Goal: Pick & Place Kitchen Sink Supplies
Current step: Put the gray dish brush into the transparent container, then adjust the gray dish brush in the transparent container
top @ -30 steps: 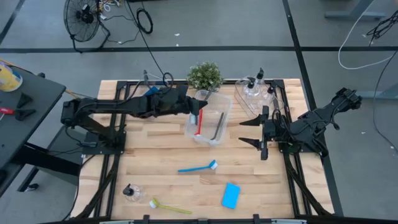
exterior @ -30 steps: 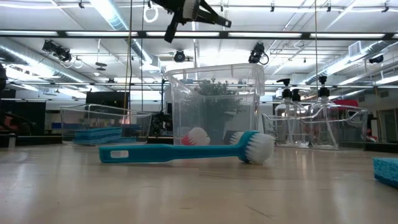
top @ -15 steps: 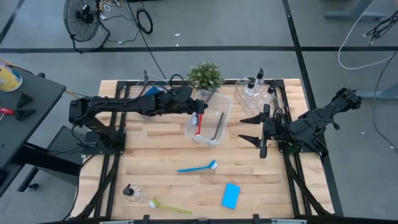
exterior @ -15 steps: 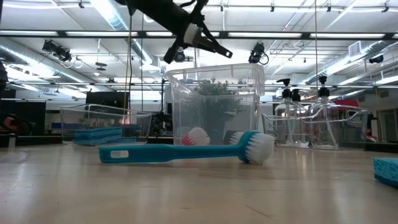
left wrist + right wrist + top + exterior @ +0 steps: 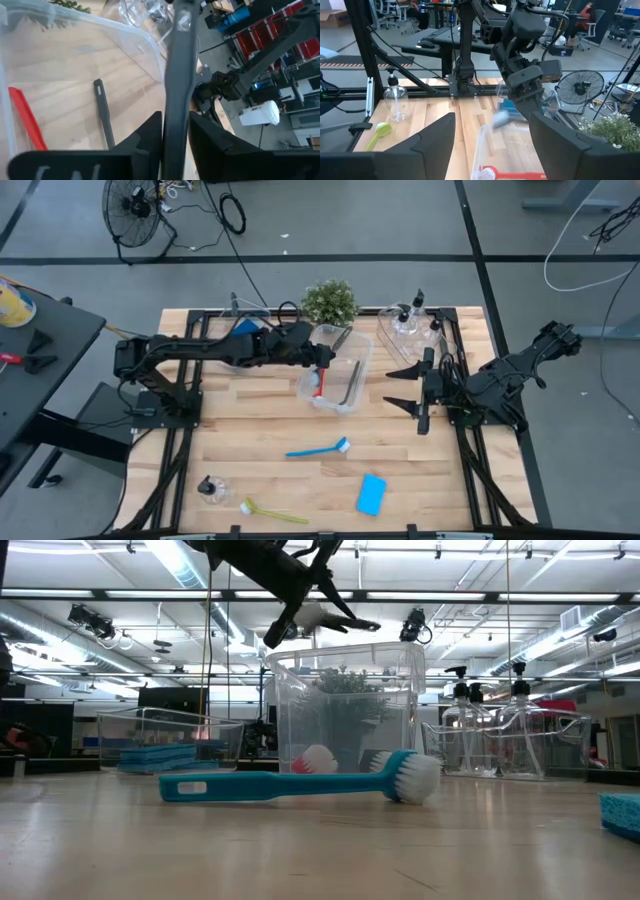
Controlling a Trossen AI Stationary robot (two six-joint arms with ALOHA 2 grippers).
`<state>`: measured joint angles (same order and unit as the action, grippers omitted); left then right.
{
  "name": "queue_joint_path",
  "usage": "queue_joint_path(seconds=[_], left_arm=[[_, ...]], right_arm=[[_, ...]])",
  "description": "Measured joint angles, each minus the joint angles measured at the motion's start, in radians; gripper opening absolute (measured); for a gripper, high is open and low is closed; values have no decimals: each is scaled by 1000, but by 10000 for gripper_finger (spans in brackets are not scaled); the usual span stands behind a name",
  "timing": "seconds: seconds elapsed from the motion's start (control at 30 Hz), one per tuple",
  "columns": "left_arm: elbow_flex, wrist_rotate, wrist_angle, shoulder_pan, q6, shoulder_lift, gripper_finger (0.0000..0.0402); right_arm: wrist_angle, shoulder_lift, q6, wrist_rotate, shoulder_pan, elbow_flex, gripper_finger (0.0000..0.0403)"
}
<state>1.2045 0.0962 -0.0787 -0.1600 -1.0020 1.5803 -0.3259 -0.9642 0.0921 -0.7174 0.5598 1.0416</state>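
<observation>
The left pincer [image 5: 318, 358] has come down, and now it is hanging right over the bin [image 5: 358, 345]. In the low view it is sitting lower than a moment ago, just above the bin's top edge. Its two fingers are still clamped on the thin handle of a grey brush [image 5: 179, 60]. I think that means the brush is about ready to be dropped in.

The grey brush is lying almost flat in the air. Its long side is running across the arm, and the handle tip is pointing toward the right arm's side, dipping a little.

A red brush [image 5: 320, 383] and a dark brush [image 5: 352, 383] are already lying in the bin.

The right pincer [image 5: 405, 388] is waiting beside the bin with its fingers wide apart, holding nothing.
</observation>
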Motion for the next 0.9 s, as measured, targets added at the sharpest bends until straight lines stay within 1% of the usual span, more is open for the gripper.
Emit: queue_joint_path(seconds=[0.3, 0.43, 0.6, 0.9], left_arm=[[0, -4, 0, 0, 3, 0, 194], [0, -5, 0, 0, 3, 0, 223], [0, -11, 5, 0, 63, 0, 231], [0, -171, 54, 1, 109, -2, 216]], right_arm=[[0, 0, -1, 0, 0, 0, 256], [0, 0, -2, 0, 0, 0, 256], [0, 0, -2, 0, 0, 0, 256], [0, 0, -1, 0, 0, 0, 256]])
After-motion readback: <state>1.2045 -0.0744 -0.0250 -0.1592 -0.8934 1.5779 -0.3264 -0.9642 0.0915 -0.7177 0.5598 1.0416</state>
